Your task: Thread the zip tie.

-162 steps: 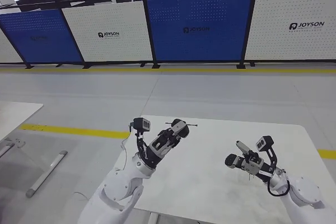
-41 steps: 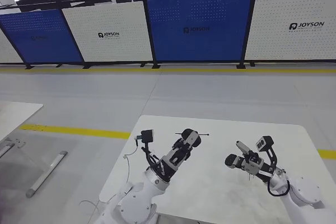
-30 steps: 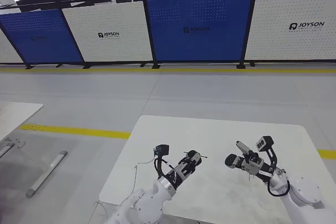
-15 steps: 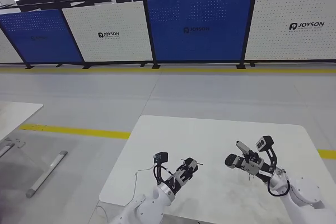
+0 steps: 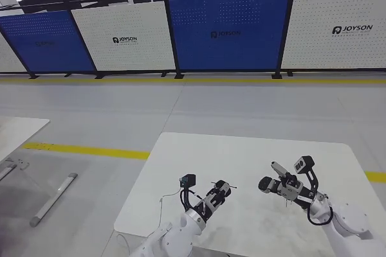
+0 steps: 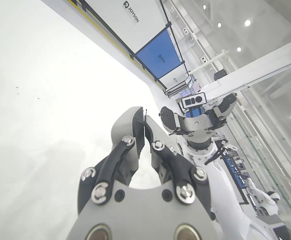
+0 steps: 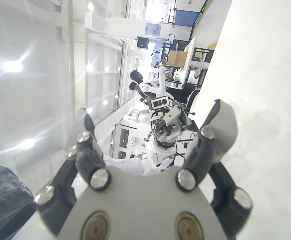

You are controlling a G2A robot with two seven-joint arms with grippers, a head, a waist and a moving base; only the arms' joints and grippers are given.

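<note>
The zip tie is a thin black strip sticking out sideways from my left gripper, which is shut on it low over the near part of the white table. In the left wrist view the pads meet on the strip, and its tip pokes just past them. My right gripper hovers over the table to the right of it, a short gap away, pointing toward it. In the right wrist view that gripper stands open with nothing in it, and the zip tie shows beyond.
The table's near edge lies close under the left arm. A second white table stands off to the left across the floor. Blue and white panels line the back.
My left arm has come down lower over the table and shifted right, carrying the zip tie closer to the right gripper. The right arm has kept still.
</note>
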